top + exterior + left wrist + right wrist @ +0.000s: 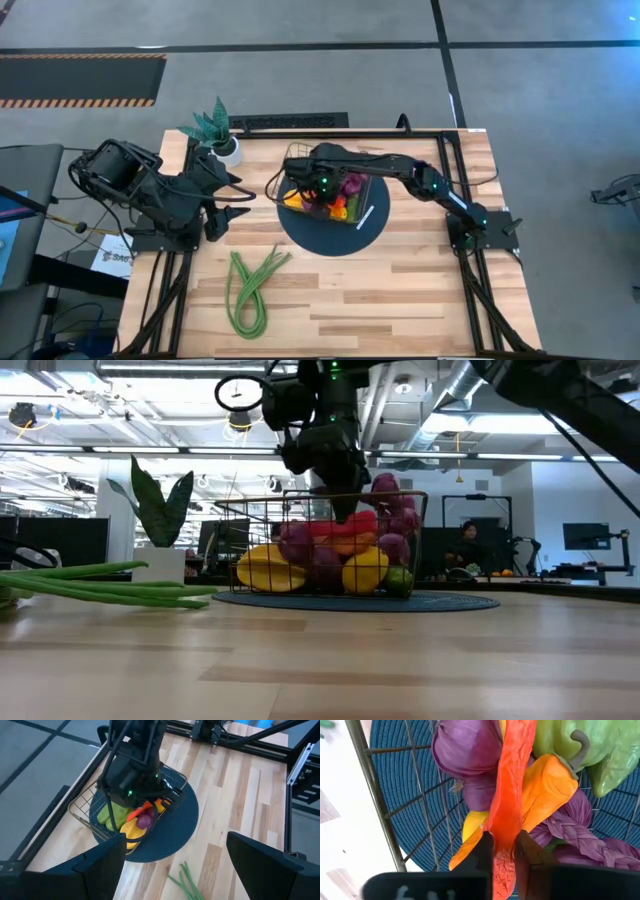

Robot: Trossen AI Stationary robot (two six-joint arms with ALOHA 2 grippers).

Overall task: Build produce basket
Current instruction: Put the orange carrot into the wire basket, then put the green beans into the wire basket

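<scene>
The wire basket (372,203) stands on the dark blue round mat (300,236), holding a pile of produce: yellow lemons (268,568), purple pieces (465,745), an orange pepper (547,790) and a green pepper (600,750). My right gripper (504,851) reaches down into the basket's middle and is shut on a long red pepper (512,780). The long green beans (250,288) lie on the bare table, near of the mat. My left gripper (240,200) hangs open left of the basket, touching nothing. My right gripper pinches the long red pepper at one end (504,862) between its two fingers (482,851), coming from above into the basket. The fingers lie across the pepper. Its other end reaches over the purple and orange pieces of the pile; whether it rests on them I cannot tell.
A spiky green plant in a white pot (214,130) stands at the table's far left corner, close to my left arm. The basket's wire wall (370,795) stands close beside my right gripper. Bare wood shows at the near side and right of the mat (420,290).
</scene>
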